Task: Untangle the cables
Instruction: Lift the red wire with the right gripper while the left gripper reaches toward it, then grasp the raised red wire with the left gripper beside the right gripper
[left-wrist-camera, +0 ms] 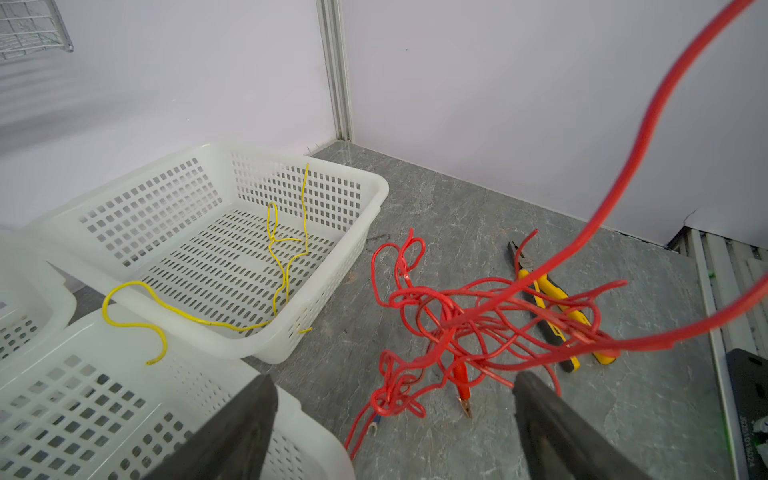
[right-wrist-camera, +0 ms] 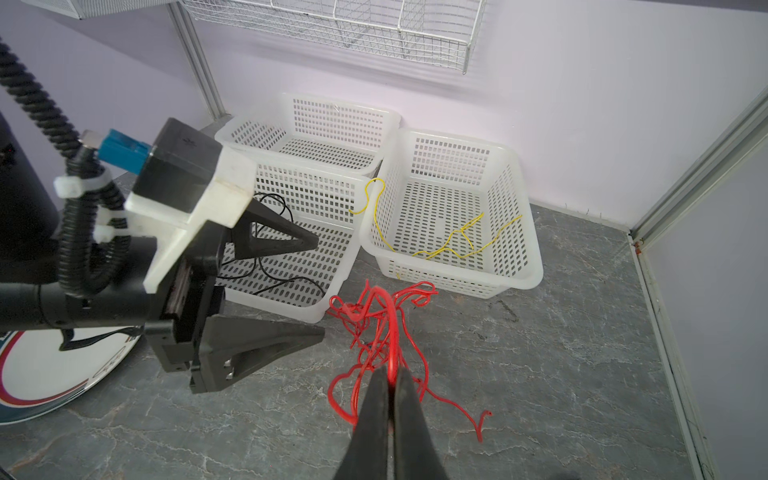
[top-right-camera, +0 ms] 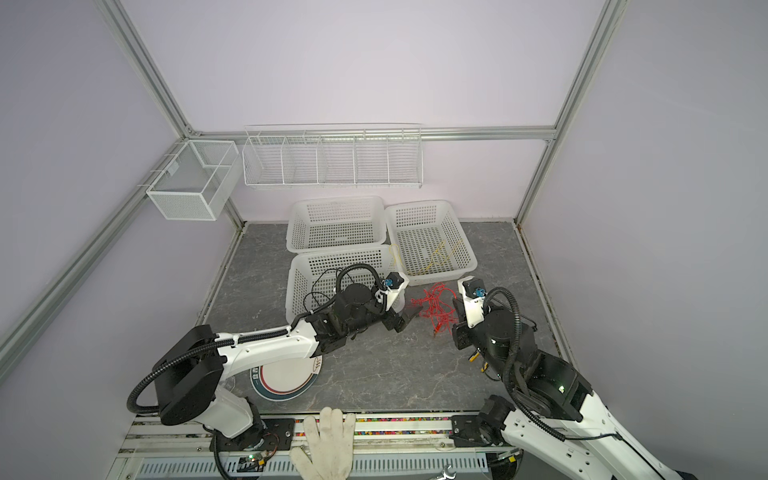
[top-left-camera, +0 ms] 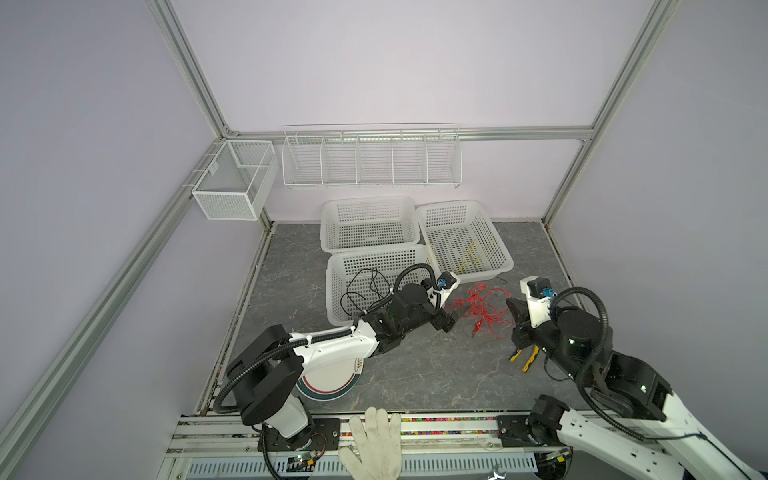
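The grey marbled worktop (top-left-camera: 415, 374) carries three white baskets (top-left-camera: 370, 201) beyond the left claw (top-left-camera: 453, 318), a red cable tangle (top-left-camera: 482, 309) between it and the right claw (top-left-camera: 510, 306), yellow-handled pliers (top-left-camera: 524, 358) behind the right claw, and a plate (top-left-camera: 332, 384) well behind the left claw.

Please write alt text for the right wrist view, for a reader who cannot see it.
The right end effector is shut on a strand of the tangled red cable on the grey table. The left end effector stands open and empty beside it. Behind, a yellow cable lies in one white basket, a black cable in another.
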Controlling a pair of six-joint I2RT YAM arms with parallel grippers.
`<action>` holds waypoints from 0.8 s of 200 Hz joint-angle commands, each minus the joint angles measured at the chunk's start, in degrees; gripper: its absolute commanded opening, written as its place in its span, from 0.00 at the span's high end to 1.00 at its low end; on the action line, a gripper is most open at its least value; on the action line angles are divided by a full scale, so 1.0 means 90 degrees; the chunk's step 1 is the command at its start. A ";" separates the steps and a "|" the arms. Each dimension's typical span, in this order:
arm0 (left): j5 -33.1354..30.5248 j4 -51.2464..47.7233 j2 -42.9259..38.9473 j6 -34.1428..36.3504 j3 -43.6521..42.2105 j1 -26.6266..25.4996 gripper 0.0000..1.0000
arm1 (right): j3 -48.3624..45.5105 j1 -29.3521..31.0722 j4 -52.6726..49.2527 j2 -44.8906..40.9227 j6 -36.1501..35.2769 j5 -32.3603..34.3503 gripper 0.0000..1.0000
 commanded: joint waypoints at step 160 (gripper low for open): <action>-0.0091 0.0664 0.0645 -0.0225 -0.0014 0.0001 0.44 | 0.0090 -0.0050 0.0220 -0.0487 0.0648 -0.0494 0.94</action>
